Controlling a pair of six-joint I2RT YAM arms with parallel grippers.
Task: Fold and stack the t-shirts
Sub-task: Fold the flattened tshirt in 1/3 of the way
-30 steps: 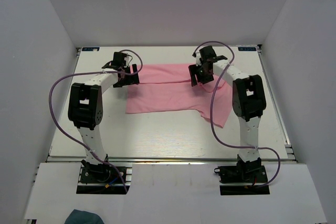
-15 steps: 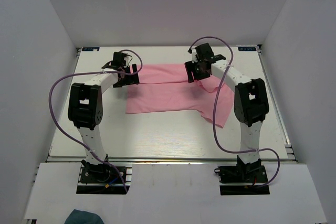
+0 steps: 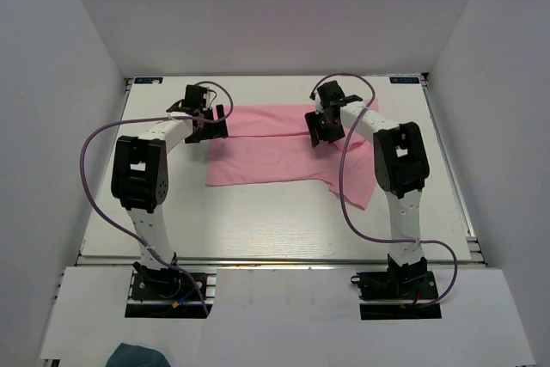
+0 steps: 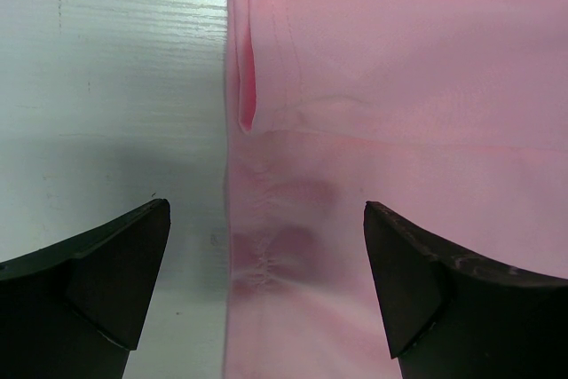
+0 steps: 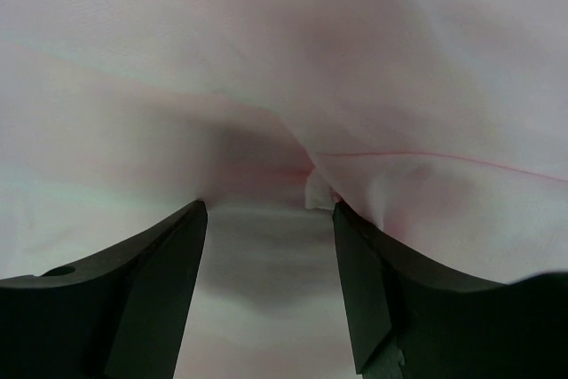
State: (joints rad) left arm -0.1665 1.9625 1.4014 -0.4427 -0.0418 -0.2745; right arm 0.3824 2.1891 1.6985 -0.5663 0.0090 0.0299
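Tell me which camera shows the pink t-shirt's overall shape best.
The top external view: it alone shows nearly the whole outline of the t-shirt, spread on the table. The left wrist view shows only one edge with a seam and small fold; the right wrist view shows just close, blurry fabric with a crease.

From above and behind the two arm bases, the fixed camera looks down and forward over the whole white wood-grain table [image 3: 258, 229], far enough back to take in both arms and the plain light pink thin-fabric t-shirt [image 3: 275, 161]. The left wrist camera sits just behind the left gripper [image 4: 266, 219], looking down between its black fingers, very close to the shirt's edge and the tabletop beside it. The right wrist camera peers past the right gripper [image 5: 271, 215] from nearer still, with pink cloth filling its view. All three views share the shirt.
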